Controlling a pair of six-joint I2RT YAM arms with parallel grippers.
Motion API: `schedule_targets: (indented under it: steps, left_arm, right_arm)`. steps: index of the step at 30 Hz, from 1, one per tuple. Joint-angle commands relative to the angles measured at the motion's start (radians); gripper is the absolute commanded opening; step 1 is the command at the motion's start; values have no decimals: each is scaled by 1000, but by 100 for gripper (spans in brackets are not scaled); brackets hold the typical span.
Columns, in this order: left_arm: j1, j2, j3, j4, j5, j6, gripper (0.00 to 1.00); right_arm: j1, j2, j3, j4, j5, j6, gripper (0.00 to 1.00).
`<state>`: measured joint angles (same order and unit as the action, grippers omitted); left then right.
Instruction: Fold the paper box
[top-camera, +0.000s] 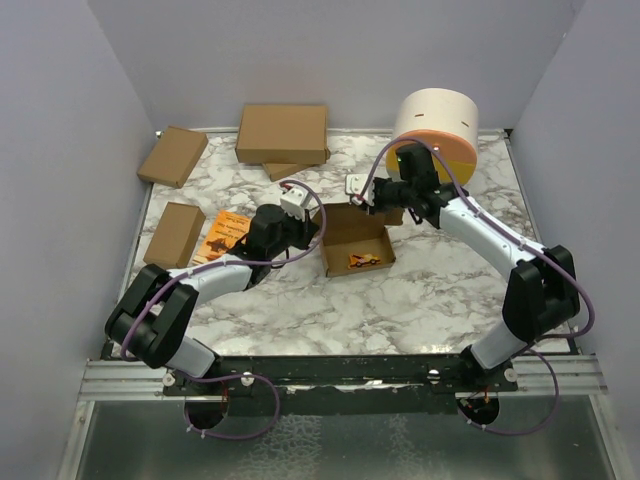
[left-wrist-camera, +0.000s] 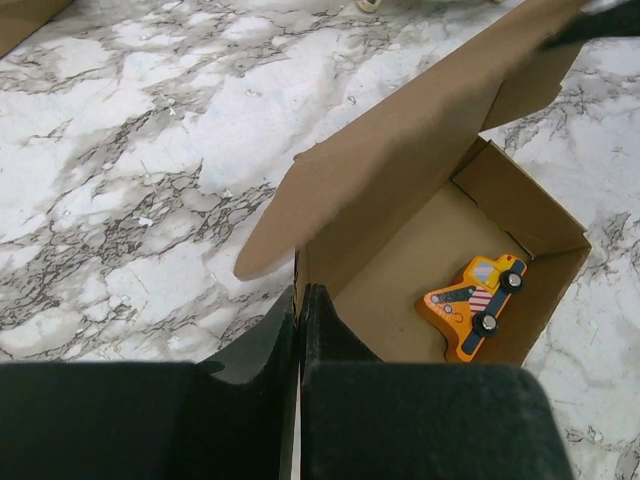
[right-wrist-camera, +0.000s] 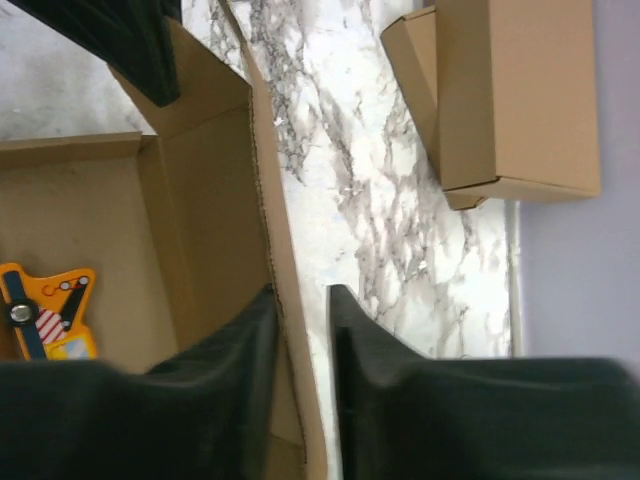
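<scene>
Pinching paper box (left-wrist-camera: 400, 285) — left gripper (left-wrist-camera: 300, 320) | right gripper (right-wrist-camera: 300, 297) astride flap (right-wrist-camera: 272, 190), apart (wrist-view only)

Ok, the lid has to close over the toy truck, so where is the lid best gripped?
Take the lid by its free top edge, coming down from above to straddle it. It is a thin panel standing open along one long wall of the box, so only that bare edge offers a pinch from both faces.
</scene>
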<state>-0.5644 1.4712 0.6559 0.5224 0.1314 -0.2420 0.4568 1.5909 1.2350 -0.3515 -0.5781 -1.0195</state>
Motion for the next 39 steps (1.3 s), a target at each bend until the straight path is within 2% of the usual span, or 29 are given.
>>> schedule_targets:
  steps: [1, 5, 7, 11, 14, 16, 19, 21, 24, 27, 33, 39]
  left_arm:
    - [-5, -25, -7, 45, 41, 41, 0]
    - [-5, -37, -23, 59, 48, 45, 0]
    - [-1, -56, -51, 86, 52, 42, 10]
    - [43, -149, -181, 209, 93, -39, 54]
    - [100, -247, -336, 400, 125, -139, 67]
    - [126, -299, -399, 456, 141, -167, 68]
    - [140, -341, -418, 405, 115, -171, 66]
    - [157, -347, -406, 323, 62, -161, 59]
    - [200, -282, -386, 336, 73, -136, 49]
    - [209, -148, -343, 458, 178, -82, 48]
    - [194, 104, -291, 881, 371, -81, 53]
    - [189, 242, -271, 1095, 462, -79, 56]
  right_arm:
    - [1, 32, 63, -38, -34, -61, 16]
    - [0, 24, 55, -44, -30, -82, 2]
    - [-3, 13, 50, -48, -38, -83, 1]
    - [-24, -6, 53, -67, -83, -77, 1]
    - [-34, -10, 51, -84, -112, -83, 1]
    - [-37, -11, 44, -91, -131, -97, 1]
    - [-44, -13, 33, -96, -167, -106, 1]
    - [-46, -15, 31, -101, -187, -109, 1]
    - [-46, -21, 31, -110, -217, -110, 1]
    - [-47, -25, 33, -115, -236, -108, 1]
    - [-47, -30, 26, -111, -244, -97, 1]
    - [-47, -33, 27, -112, -254, -93, 1]
